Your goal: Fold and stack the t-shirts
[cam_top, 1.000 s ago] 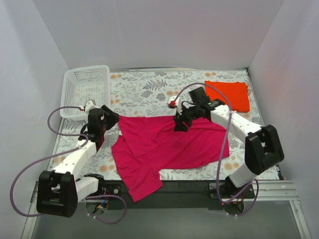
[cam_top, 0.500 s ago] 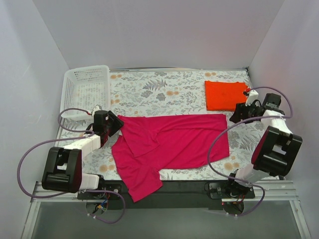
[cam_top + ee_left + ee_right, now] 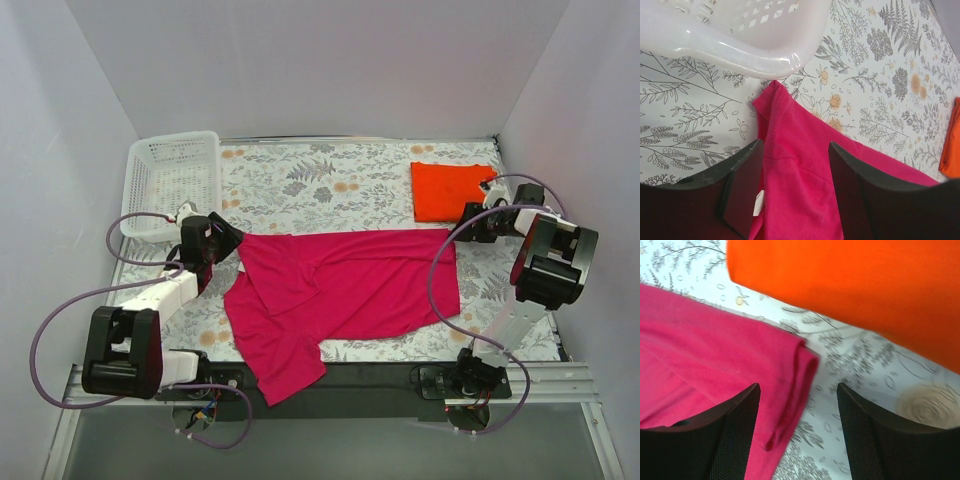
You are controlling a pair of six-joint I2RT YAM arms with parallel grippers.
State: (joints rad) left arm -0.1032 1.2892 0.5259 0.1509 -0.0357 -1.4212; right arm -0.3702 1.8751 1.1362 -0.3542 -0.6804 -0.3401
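Two shirts are on the table (image 3: 300,175). The orange shirt (image 3: 455,190) lies in the upper right of the top view, folded into a neat flat block. That one looks done. The pink shirt (image 3: 340,290) lies in the middle, wide and mostly flat. It has a flap of cloth turned over on its left side, and one part hangs over the dark edge at the bottom. I think it needs more folds, and then one shirt must go on top of the other. So about half the job is left.

The left gripper (image 3: 795,150) sits at the pink shirt's upper left corner, near the basket (image 3: 175,175). Its fingers are apart, with pink cloth lying flat under the gap, and they grip nothing. The right gripper (image 3: 797,390) is at the pink shirt's upper right corner, just beside the orange shirt. Its fingers are spread too and hold nothing.

I cannot tell if any fingertip touches the cloth. Both wrist views cut off most of both shirts. How many layers the orange shirt has is hard to see.
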